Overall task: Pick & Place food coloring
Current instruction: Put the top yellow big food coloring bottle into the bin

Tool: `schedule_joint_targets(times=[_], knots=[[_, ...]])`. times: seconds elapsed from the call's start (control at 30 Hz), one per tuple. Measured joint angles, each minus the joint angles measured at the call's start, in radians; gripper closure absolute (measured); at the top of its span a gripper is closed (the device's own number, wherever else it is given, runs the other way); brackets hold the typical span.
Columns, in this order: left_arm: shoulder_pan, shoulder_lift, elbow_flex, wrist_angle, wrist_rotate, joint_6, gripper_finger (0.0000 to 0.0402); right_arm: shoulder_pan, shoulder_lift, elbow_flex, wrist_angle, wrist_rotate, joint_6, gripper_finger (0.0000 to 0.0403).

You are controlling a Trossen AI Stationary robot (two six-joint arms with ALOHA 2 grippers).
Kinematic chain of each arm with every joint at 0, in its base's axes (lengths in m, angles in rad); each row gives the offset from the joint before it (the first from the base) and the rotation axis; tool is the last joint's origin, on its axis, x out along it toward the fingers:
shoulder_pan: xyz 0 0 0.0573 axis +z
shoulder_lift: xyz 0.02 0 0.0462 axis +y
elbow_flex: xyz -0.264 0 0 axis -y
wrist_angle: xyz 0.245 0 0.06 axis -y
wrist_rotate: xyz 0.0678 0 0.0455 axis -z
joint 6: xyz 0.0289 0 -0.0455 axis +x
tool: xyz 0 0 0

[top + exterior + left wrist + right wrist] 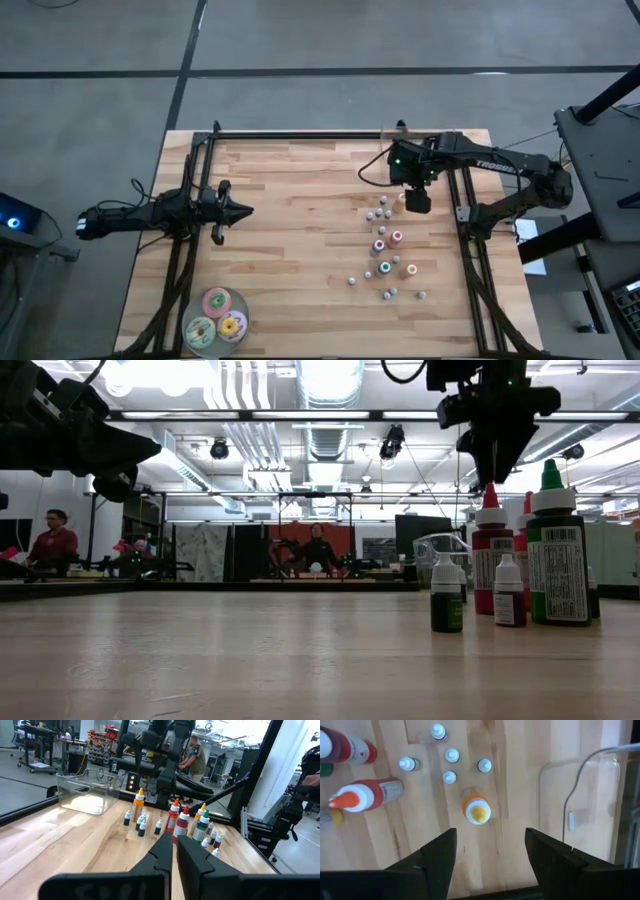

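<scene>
The right end effector (pixel 490 850) hangs wide open and empty above an orange-bodied food coloring bottle (pixel 477 809), touching nothing

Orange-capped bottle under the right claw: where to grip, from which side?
Come straight down with the right claw, open above it. The orange bottle stands upright, apart from the small white-capped bottles. Close on its round body below the cap.

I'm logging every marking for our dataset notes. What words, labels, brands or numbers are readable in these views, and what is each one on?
"TROSS...": white letters on the right arm, rest cut off.
Label on the green bottle: barcode and print, too small to read.
Label on the lying red bottle: blurred, unreadable.
Other food coloring bottles: nothing legible.
</scene>
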State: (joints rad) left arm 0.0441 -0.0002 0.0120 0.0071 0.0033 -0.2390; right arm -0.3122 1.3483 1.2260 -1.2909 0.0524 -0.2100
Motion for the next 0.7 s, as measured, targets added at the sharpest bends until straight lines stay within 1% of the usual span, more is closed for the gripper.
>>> schedule_joint_targets(times=[0.33, 0.53, 0.7], knots=[[0.0, 0.0, 0.0, 0.0, 0.0, 0.0, 0.0402, 0.0, 0.0, -0.119, 0.088, -0.002, -0.037, 0.0172], [0.0, 0.0, 0.0, 0.0, 0.0, 0.0, 0.0402, 0.0, 0.0, -0.189, 0.153, -0.031, -0.058, 0.0172], [0.0, 0.0, 0.0, 0.0, 0.0, 0.0, 0.0402, 0.0, 0.001, -0.236, 0.2, -0.032, -0.06, 0.0172]])
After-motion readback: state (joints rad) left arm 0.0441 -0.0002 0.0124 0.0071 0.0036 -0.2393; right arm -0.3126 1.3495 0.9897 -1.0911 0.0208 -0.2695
